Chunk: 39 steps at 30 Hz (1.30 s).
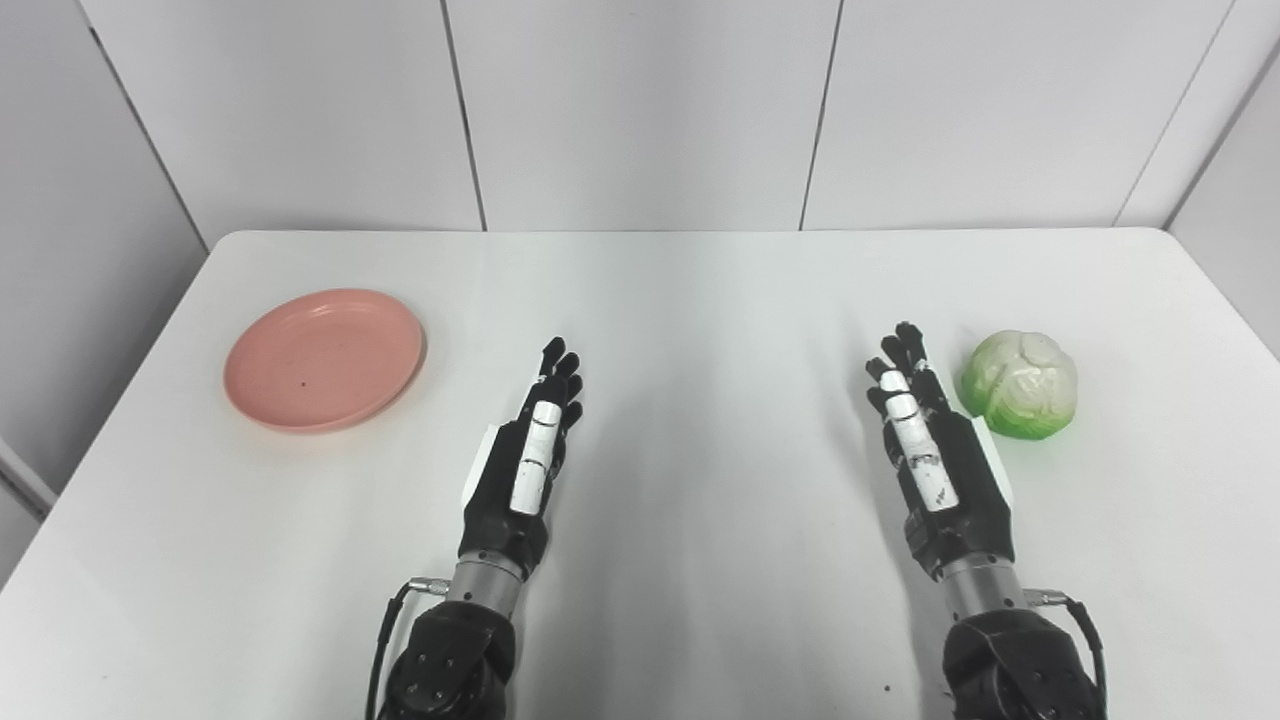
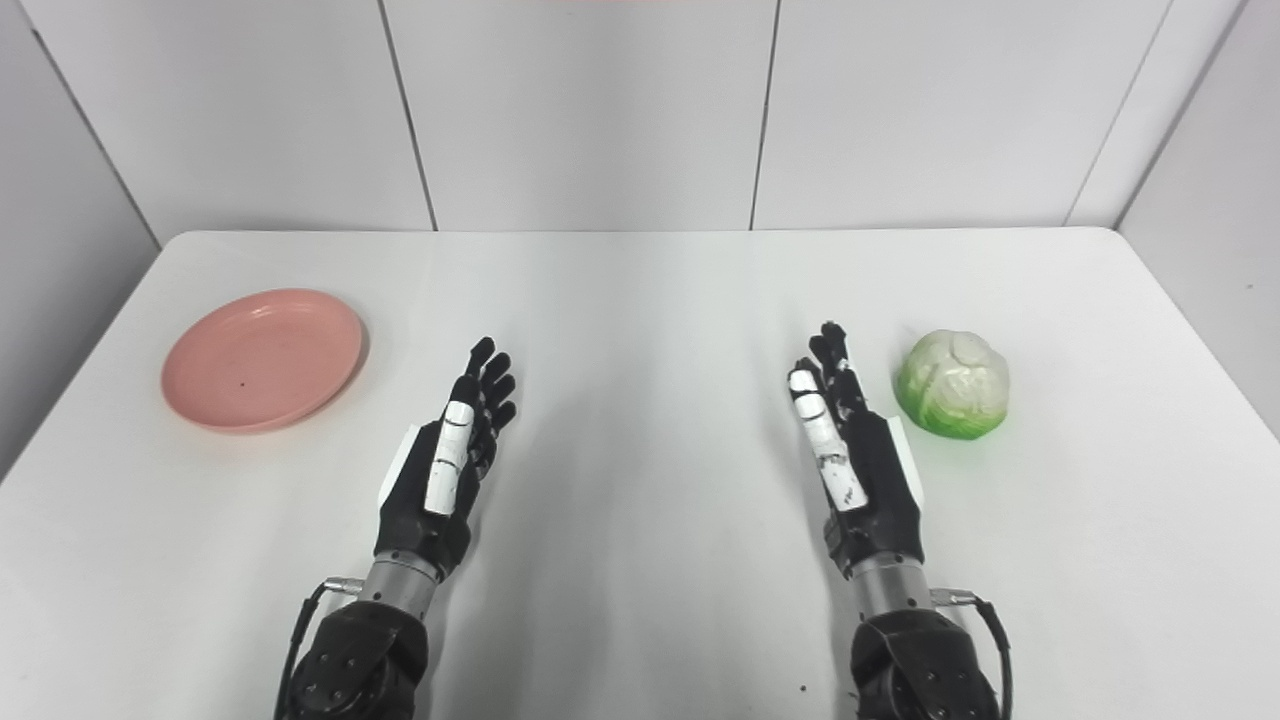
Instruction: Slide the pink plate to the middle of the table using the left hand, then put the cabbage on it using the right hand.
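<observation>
A pink plate (image 1: 325,358) lies empty on the white table at the left. A green and white cabbage (image 1: 1020,384) sits on the table at the right. My left hand (image 1: 530,450) is open with straight fingers, over the table to the right of the plate and apart from it. My right hand (image 1: 925,440) is open with straight fingers, just left of the cabbage and not touching it. The scene also shows in the right eye view: plate (image 2: 262,358), cabbage (image 2: 952,397), left hand (image 2: 450,455), right hand (image 2: 850,445).
The white table (image 1: 690,300) has rounded far corners and is backed by white wall panels. The table's left edge lies close to the plate. The table's right edge lies beyond the cabbage.
</observation>
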{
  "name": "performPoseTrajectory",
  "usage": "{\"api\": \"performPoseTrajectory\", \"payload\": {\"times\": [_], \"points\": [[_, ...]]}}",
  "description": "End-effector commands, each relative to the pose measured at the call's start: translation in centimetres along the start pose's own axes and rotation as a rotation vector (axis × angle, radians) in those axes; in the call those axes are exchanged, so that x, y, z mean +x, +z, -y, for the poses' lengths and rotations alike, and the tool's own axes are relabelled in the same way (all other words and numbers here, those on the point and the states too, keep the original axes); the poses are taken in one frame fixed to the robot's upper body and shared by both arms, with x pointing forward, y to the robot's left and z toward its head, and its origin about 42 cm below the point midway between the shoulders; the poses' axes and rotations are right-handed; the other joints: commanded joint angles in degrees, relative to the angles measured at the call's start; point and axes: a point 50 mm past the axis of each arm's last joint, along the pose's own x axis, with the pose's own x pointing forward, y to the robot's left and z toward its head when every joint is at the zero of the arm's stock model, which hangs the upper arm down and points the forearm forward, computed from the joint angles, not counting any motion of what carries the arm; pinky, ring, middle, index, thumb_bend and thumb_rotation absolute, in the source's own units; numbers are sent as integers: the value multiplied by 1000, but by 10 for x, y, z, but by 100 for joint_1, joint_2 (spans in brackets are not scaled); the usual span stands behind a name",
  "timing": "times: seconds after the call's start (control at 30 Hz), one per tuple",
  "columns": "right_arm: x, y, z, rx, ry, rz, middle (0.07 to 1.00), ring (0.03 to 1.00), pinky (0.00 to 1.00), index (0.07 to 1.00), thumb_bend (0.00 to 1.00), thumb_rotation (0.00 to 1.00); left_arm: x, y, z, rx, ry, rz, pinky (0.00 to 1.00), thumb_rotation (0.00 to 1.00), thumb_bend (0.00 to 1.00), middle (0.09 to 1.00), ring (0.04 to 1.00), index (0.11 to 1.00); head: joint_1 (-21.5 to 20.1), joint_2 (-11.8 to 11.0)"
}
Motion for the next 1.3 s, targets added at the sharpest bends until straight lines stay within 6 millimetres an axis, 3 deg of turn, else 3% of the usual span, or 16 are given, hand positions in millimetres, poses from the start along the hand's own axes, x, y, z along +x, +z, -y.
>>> {"api": "performPoseTrajectory", "payload": {"times": [0.0, 0.2, 0.3, 0.37, 0.47, 0.5, 0.53, 0.57, 0.7, 0.9, 1.07, 1.27], "points": [[5, 17, 0, 5, 17, 75, 987, 973, 1000, 995, 723, 754, 12, 19, 6, 4, 8, 98, 1000, 996, 719, 1000, 1000, 1000, 103, -34], [5, 17, 5, 22, 22, 71, 997, 985, 1000, 999, 753, 749, 18, 32, 0, -24, 23, 72, 1000, 975, 774, 1000, 1000, 1000, 388, 0], [6, 12, 7, 20, 32, 64, 996, 985, 1000, 998, 758, 751, 26, 33, -9, -46, 66, 91, 1000, 931, 760, 1000, 1000, 1000, 662, -234], [4, 10, 11, 13, 35, 62, 1000, 994, 1000, 1000, 757, 753, 31, 34, -15, -35, 83, 92, 1000, 920, 742, 1000, 1000, 1000, 890, -264], [1, 10, 19, 7, 34, 52, 1000, 991, 1000, 997, 768, 753, 40, 45, -23, -2, 75, 81, 998, 942, 784, 1000, 1000, 1000, 1207, -255], [-1, 10, 23, 9, 38, 54, 999, 991, 1000, 996, 761, 747, 44, 50, -27, 7, 71, 84, 999, 948, 790, 1000, 1000, 1000, 1453, -382], [-2, 9, 25, 10, 40, 56, 996, 991, 1000, 995, 732, 734, 47, 53, -29, 13, 69, 86, 1000, 961, 798, 1000, 1000, 1000, 1453, -382], [-3, 8, 28, 4, 49, 60, 996, 991, 1000, 995, 729, 733, 48, 53, -33, 31, 75, 89, 1000, 962, 799, 1000, 1000, 1000, 1620, -541], [-3, 4, 36, -22, 39, 62, 996, 982, 1000, 1000, 690, 778, 57, 58, -49, 105, 183, 169, 1000, 999, 787, 984, 974, 983, 1805, -567], [2, 2, 38, -45, 53, 48, 984, 969, 1000, 1000, 704, 781, 74, 71, -84, 109, 288, 232, 980, 1000, 778, 951, 940, 950, 1609, -589], [2, 4, 40, -89, 103, 63, 989, 978, 1000, 1000, 713, 780, 74, 81, -124, 133, 355, 242, 952, 1000, 806, 912, 908, 918, 1468, -693], [-1, 3, 45, -107, 114, 64, 983, 969, 1000, 991, 661, 758, 72, 97, -153, 165, 417, 260, 901, 1000, 799, 889, 885, 885, 1685, -733]]}}
